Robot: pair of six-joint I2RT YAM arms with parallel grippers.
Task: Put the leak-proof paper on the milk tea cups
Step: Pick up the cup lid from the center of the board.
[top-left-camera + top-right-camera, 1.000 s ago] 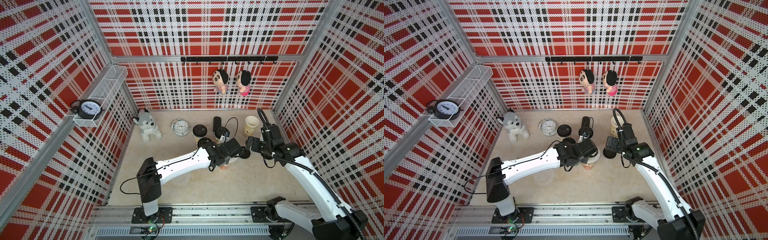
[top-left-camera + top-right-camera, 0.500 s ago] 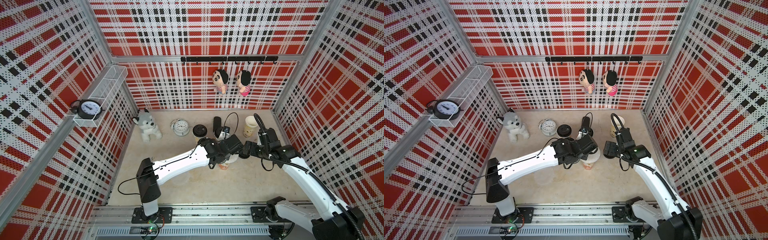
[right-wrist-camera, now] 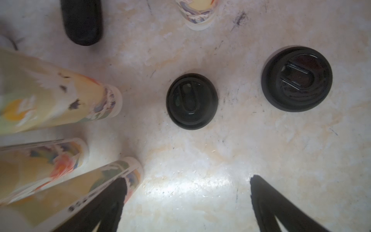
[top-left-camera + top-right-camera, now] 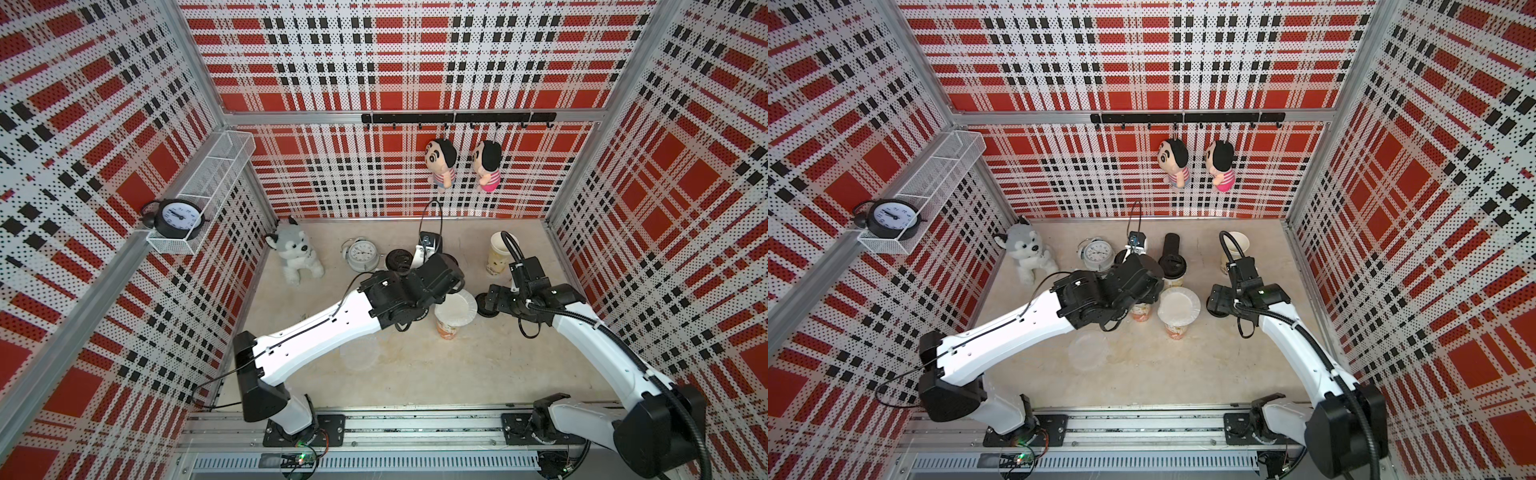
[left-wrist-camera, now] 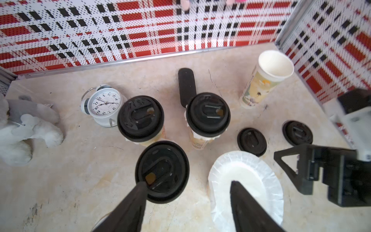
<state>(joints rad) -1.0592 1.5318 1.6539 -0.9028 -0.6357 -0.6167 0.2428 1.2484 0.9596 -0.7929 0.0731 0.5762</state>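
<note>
Showing the left jaws spread and released, gripping nothing: the leak-proof paper [image 5: 245, 180] lies on the mouth of a milk tea cup [image 4: 1177, 330] directly beneath one jaw, while a lidded cup [image 5: 162, 170] stands beneath the other. The right jaws, likewise wide apart and empty, hang low over the worktop [image 3: 200, 160], with a loose black lid [image 3: 191, 101] ahead between them and a second lid [image 3: 296, 79] beside it.

We see a left arm [image 4: 316, 332] and a right arm [image 4: 602, 349], both smooth white shells between chunky black joints. A thin black cable [image 4: 208, 380] loops from the left arm, and a ribbed black hose [image 4: 557, 308] runs along the right. The fingers [image 5: 136, 200] are black, tapering wedges.
</note>
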